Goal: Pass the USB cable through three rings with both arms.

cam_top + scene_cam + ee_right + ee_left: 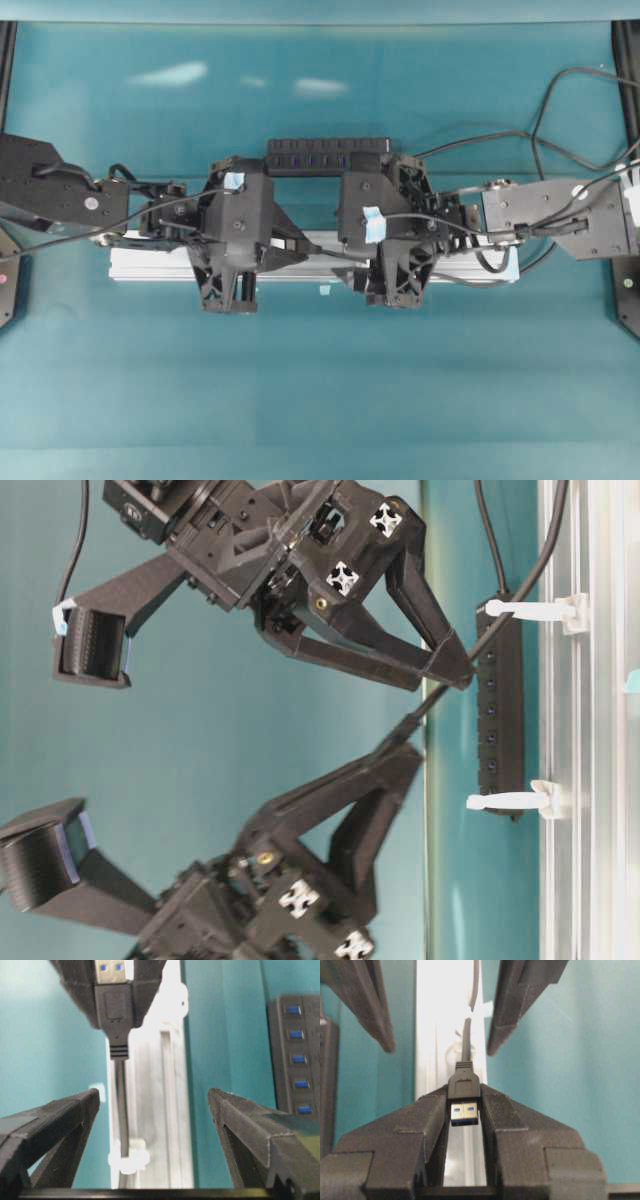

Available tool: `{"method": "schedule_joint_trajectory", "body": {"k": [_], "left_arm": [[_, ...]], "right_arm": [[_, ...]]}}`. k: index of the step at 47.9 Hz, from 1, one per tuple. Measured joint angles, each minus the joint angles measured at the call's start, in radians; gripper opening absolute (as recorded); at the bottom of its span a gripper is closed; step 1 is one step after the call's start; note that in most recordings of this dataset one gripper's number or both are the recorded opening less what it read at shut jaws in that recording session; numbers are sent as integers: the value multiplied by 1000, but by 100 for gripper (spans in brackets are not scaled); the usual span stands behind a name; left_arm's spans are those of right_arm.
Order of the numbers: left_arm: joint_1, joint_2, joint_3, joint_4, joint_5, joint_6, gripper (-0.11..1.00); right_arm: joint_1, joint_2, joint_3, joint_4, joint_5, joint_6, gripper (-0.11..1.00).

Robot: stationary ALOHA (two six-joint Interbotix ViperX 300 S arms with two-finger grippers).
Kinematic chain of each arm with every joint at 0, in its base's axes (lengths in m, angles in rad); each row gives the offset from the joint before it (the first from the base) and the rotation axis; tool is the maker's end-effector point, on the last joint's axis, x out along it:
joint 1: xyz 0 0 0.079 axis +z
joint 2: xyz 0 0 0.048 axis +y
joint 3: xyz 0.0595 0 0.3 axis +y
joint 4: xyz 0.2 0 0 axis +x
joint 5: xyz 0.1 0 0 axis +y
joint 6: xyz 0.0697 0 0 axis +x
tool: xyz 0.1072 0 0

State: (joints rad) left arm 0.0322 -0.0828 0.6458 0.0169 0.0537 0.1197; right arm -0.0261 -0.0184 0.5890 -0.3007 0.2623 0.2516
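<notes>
Left gripper [465,1110] pinched on the plug of the USB cable [464,1091], metal tip kept free for threading; cord trailing back through a ring [127,1159] on the rail [165,1110]; beyond, right gripper [152,1102] spread wide astride the cord, apparently readied for a regrasp

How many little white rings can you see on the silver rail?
2 small whitish plastic rings show in the table-level view on the long silver aluminium rail: one near the top, one lower down. A third may be hidden.
</notes>
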Motion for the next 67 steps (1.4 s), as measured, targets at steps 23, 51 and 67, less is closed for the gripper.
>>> {"method": "schedule_joint_trajectory", "body": {"k": [23, 51, 67], "left_arm": [[0, -3, 5, -2, 12, 0, 19], [-3, -3, 6, 0, 12, -9, 19], [-5, -2, 6, 0, 12, -14, 19]], "right_arm": [[0, 14, 3, 2, -124, 3, 67], [8, 38, -20, 18, -150, 5, 2], [20, 38, -25, 18, -164, 5, -8]]}}
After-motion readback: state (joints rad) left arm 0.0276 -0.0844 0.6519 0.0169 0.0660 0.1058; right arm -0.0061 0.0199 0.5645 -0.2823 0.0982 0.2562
